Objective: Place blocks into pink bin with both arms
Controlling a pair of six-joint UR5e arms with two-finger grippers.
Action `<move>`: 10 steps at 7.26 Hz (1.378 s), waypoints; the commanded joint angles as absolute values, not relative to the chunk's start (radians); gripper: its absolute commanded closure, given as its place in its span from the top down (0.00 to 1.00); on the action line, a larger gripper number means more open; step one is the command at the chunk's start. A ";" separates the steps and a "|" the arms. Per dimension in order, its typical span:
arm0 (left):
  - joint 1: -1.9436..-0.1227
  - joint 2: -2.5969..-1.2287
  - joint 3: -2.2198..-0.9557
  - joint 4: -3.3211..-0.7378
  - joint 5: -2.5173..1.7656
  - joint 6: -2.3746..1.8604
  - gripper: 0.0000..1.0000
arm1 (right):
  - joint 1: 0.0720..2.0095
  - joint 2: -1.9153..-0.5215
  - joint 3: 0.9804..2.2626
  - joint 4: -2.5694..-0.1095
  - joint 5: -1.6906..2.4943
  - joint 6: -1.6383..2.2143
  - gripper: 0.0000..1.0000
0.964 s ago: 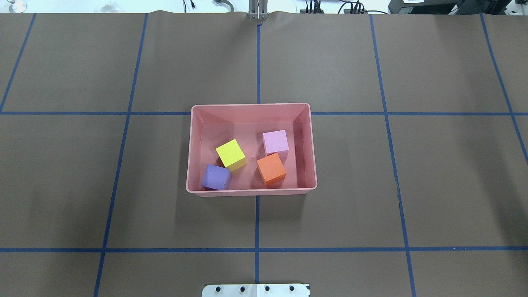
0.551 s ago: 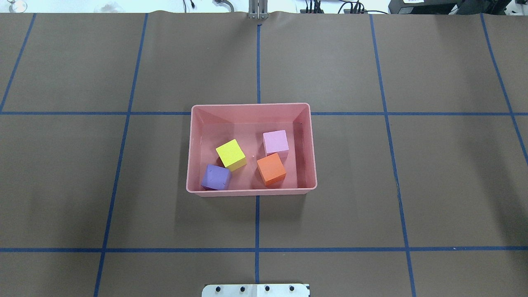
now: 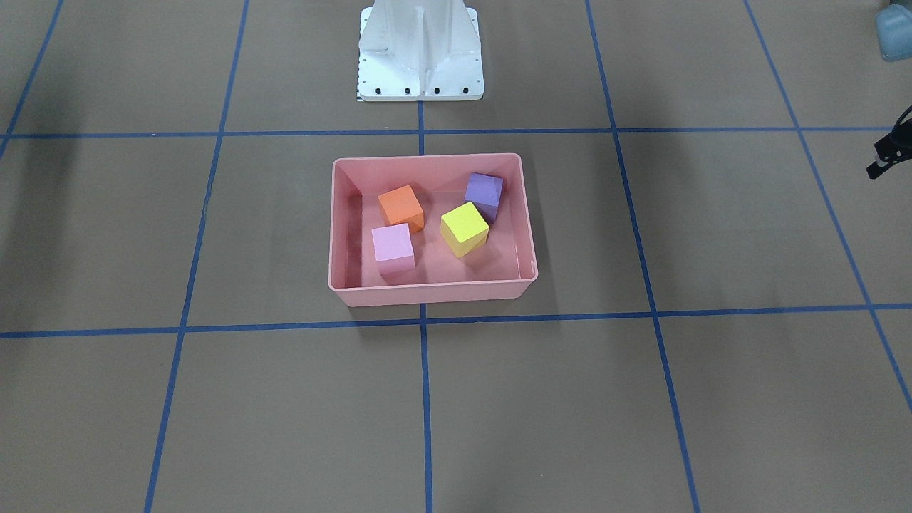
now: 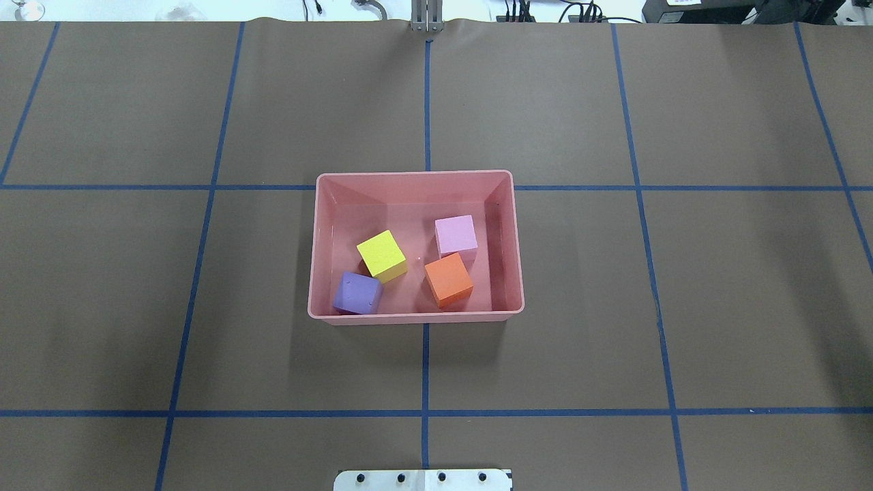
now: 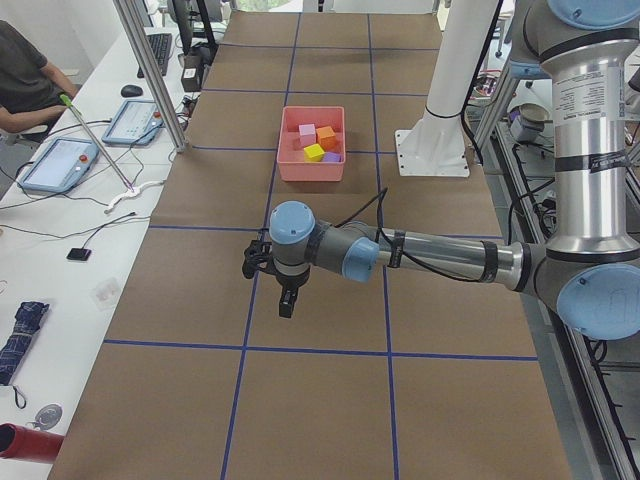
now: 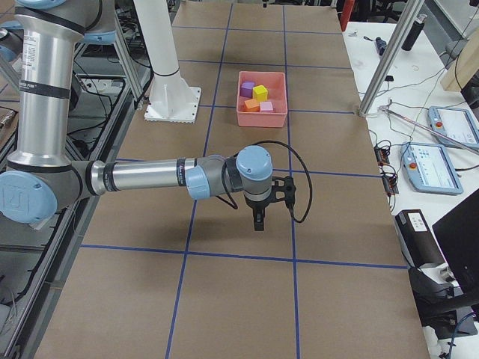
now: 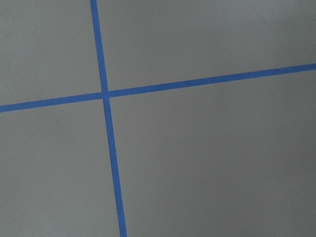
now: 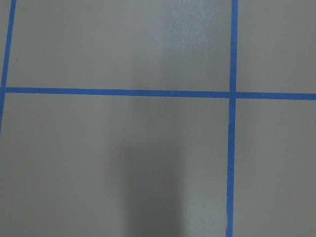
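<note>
The pink bin (image 4: 416,174) sits at the table's middle. All four blocks lie inside it: yellow-green (image 4: 382,255), light pink (image 4: 455,235), orange (image 4: 448,279) and purple (image 4: 357,293). The front-facing view shows the same bin (image 3: 427,158). Both arms are stretched out low over the bare table, far from the bin. The left gripper (image 5: 287,300) shows in the exterior left view and at the right edge of the front view. The right gripper (image 6: 258,221) shows only in the exterior right view. I cannot tell whether either is open or shut. Both wrist views show only brown paper and blue tape.
The white metal base (image 3: 420,50) stands behind the bin on the robot's side. Blue tape lines (image 4: 425,102) grid the brown table cover. A side desk with tablets (image 5: 60,160) and a seated person (image 5: 20,75) lies beyond the table's far edge.
</note>
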State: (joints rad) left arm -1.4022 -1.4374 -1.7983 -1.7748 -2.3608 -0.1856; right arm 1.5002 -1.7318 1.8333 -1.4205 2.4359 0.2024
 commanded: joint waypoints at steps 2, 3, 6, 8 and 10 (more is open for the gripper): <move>-1.402 -1.437 -1.796 -1.775 -2.359 -0.186 1.00 | 1.500 -1.730 1.833 -1.420 2.436 0.204 0.99; -1.402 -1.437 -1.798 -1.775 -2.361 -0.186 1.00 | 1.500 -1.730 1.833 -1.420 2.437 0.204 0.99; -1.402 -1.437 -1.798 -1.776 -2.359 -0.186 1.00 | 1.500 -1.732 1.833 -1.420 2.436 0.204 0.99; -1.402 -1.439 -1.799 -1.776 -2.359 -0.186 1.00 | 1.500 -1.727 1.833 -1.420 2.430 0.204 0.99; -1.402 -1.440 -1.802 -1.778 -2.358 -0.186 1.00 | 1.500 -1.726 1.833 -1.422 2.419 0.199 0.99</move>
State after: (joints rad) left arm -1.4020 -1.4396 -1.8000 -1.7767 -2.3589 -0.1856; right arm 1.5002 -1.7267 1.8331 -1.4214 2.4248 0.2017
